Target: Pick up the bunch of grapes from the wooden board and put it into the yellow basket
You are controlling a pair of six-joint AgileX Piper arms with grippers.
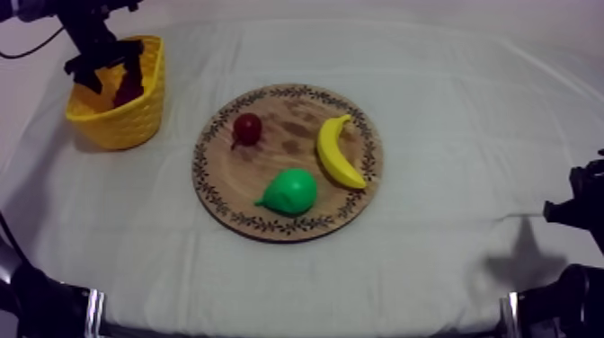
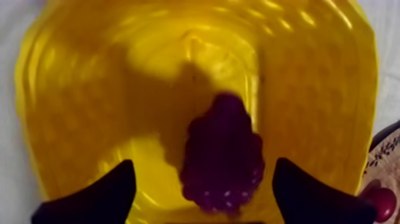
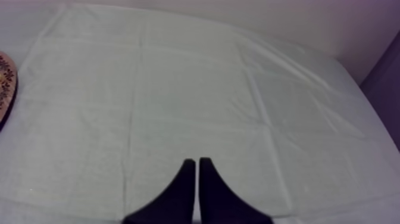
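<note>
Purple, the one bunch of grapes (image 2: 221, 156) lies inside the one yellow basket (image 2: 71, 119), just under the left pincer (image 2: 204, 162), which is wide open. The right pincer (image 3: 197, 164) is closed, empty and far off. One banana (image 1: 340, 153), one pear (image 1: 289, 191) and one small red fruit (image 1: 247, 128) sit on the wooden board (image 1: 297, 121).

Grapes (image 2: 221, 155) in basket (image 1: 126, 121), basket left of board (image 1: 288, 135), banana (image 1: 336, 151) and pear (image 1: 291, 191) on board
</note>
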